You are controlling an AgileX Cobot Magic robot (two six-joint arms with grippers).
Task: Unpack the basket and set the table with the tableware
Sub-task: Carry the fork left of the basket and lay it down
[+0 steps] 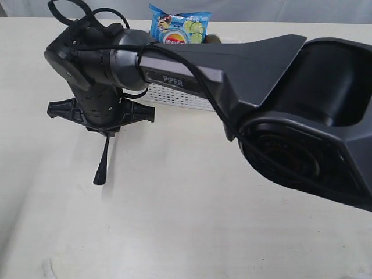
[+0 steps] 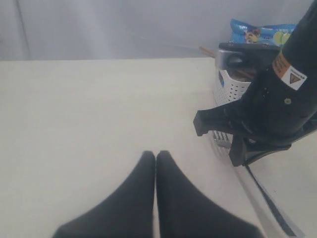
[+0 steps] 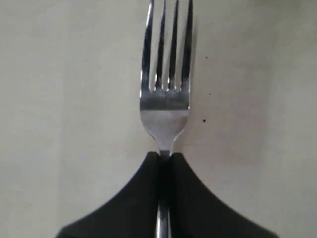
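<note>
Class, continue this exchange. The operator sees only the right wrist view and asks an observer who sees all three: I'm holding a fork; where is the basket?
Observer: The basket stands behind the right arm, near the far edge of the table.
Operator: What shows in it?
Observer: A blue chips bag sticks up; the arm hides most of the rest.
Operator: And the other gripper?
Observer: The left gripper is shut, empty, over bare table.
</note>
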